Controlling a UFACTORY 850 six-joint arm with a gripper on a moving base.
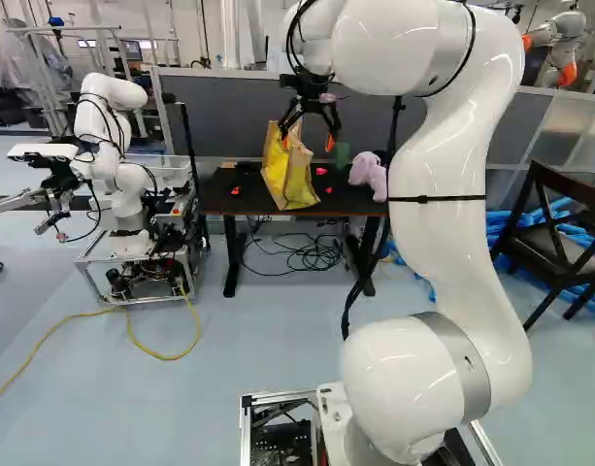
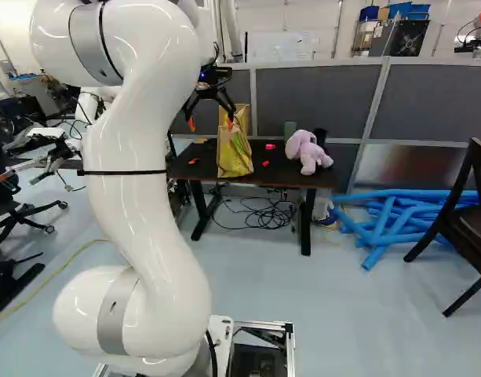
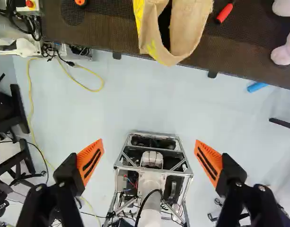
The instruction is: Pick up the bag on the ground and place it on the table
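On the table point(image 2: 275, 174), a yellow-and-tan bag point(image 2: 235, 151) gapes open.

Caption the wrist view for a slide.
Open claw, empty, with the open-topped burlap bag ahead of it on the dark table.

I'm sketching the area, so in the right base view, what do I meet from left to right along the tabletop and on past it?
Small orange-red thing, bag, two small pinkish-red things, plush toy, blue tubes, chair.
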